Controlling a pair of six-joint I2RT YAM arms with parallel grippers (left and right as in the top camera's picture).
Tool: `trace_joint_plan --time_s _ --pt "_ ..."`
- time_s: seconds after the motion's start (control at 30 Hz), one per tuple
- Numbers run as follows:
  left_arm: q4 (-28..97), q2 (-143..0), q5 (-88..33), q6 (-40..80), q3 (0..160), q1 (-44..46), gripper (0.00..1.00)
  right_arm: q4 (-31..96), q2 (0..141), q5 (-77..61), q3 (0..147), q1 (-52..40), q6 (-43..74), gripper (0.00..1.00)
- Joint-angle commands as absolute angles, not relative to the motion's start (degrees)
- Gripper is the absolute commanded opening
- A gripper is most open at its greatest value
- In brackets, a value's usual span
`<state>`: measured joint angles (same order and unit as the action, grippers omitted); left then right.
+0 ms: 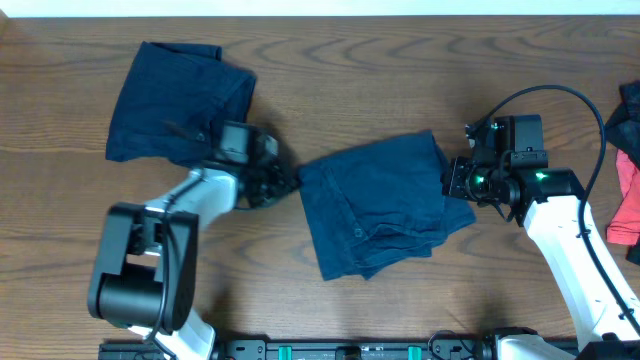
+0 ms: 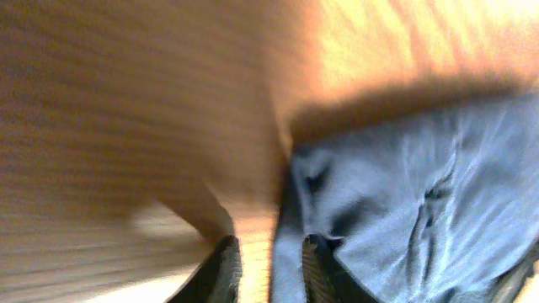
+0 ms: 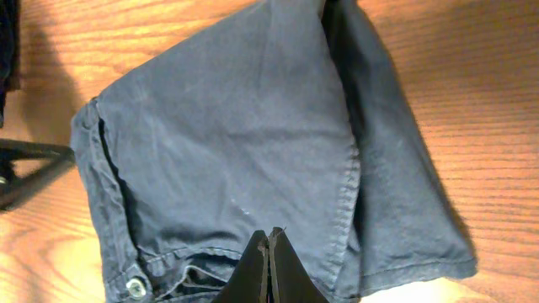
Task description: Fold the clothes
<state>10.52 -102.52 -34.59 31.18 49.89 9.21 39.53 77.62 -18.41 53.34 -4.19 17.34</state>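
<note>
Overhead shows you the folded dark navy fabric shorts (image 1: 375, 205) lying mid-way across the tabletop (image 1: 400, 80), long axis running arm to arm: left end effector (image 1: 272, 185) at their left edge, fingers seemingly apart in its blurred wrist view, right end effector (image 1: 457, 180) equally near at the right edge, fingers together.

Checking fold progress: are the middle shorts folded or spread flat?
Folded, loosely: the shorts lie doubled over, with stacked layer edges at one corner and a flap overlapping the rest.

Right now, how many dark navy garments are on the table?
2. The left garment lies at the upper left; the middle garment lies between the arms. A dark scrap at the right edge may be a third.
</note>
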Motion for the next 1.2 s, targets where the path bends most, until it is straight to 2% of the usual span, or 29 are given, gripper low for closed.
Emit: trace_joint_plan --time_s 0.0,0.23,0.37,0.47,0.73,0.97,1.03,1.13,1.17 --pt "13.5 -103.3 -42.6 27.3 52.5 6.5 0.37 39.4 78.5 -16.1 53.5 -4.6 16.7 0.01" --pt "25.8 -103.3 -43.5 19.7 52.2 7.5 0.69 39.1 85.2 -16.1 53.4 -8.0 16.7 0.01" --pt "27.2 -103.3 -43.5 18.4 50.5 10.5 0.85 37.9 92.3 -15.7 53.4 -10.4 18.3 0.01" --pt "25.1 -103.3 -43.2 19.8 48.8 14.1 0.85 36.1 97.4 -15.7 53.4 -11.2 21.6 0.01" --pt "14.3 -103.4 -35.7 38.4 43.7 23.3 0.91 34.4 104.6 -15.6 53.4 -12.0 23.3 0.01" --pt "3.2 -104.4 -35.5 44.1 42.7 26.7 0.88 33.8 104.6 -15.7 53.4 -12.1 23.3 0.02" --pt "0.6 -104.5 -35.5 44.7 42.7 27.3 0.79 33.8 104.6 -15.7 53.4 -12.1 23.3 0.01" --pt "-3.6 -104.5 -35.5 44.6 42.7 28.1 0.59 33.9 104.6 -15.7 53.4 -12.1 23.3 0.01" --pt "-5.1 -104.5 -35.6 43.5 42.7 28.3 0.49 33.9 104.6 -15.7 53.4 -12.1 23.3 0.01"
